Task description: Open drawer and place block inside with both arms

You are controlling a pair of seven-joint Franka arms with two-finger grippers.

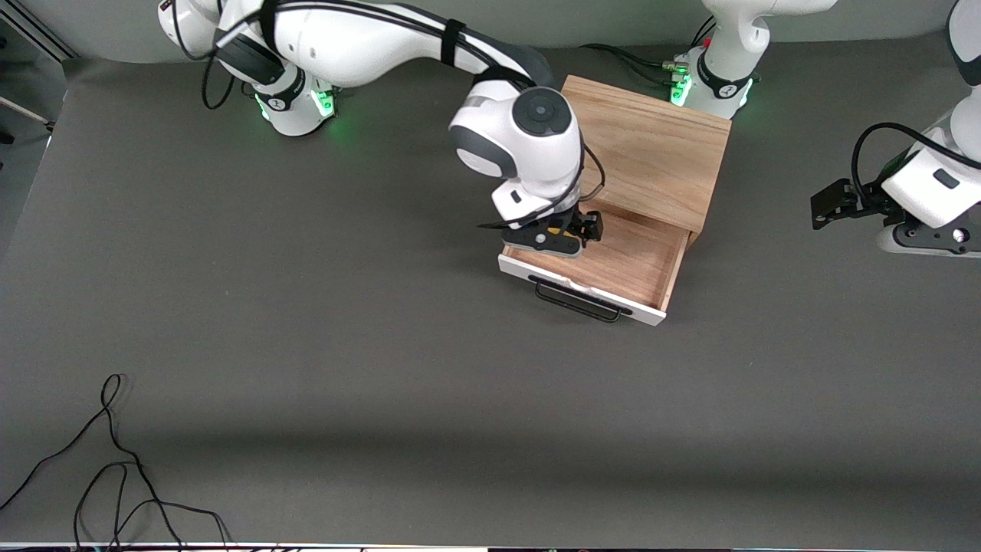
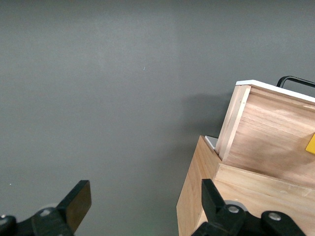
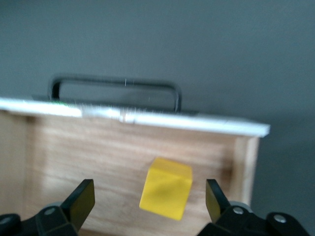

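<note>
The drawer [image 1: 632, 268] is pulled out of the oak cabinet [image 1: 651, 146], its white front and black handle [image 1: 575, 301] toward the front camera. My right gripper [image 1: 546, 241] hangs over the drawer's corner at the right arm's end and hides the block in the front view. In the right wrist view the right gripper [image 3: 148, 199] is open. The yellow block [image 3: 166, 189] sits tilted between its fingers, touching neither, over the drawer floor [image 3: 98, 157]. My left gripper [image 1: 927, 241] waits, open [image 2: 145, 204] and empty, over the table beside the cabinet [image 2: 197, 196]. The block's corner also shows in the left wrist view [image 2: 311, 143].
Loose black cables [image 1: 115, 475] lie on the grey table near the front camera at the right arm's end. The arm bases with green lights [image 1: 295, 103] [image 1: 709, 80] stand along the table's edge farthest from that camera.
</note>
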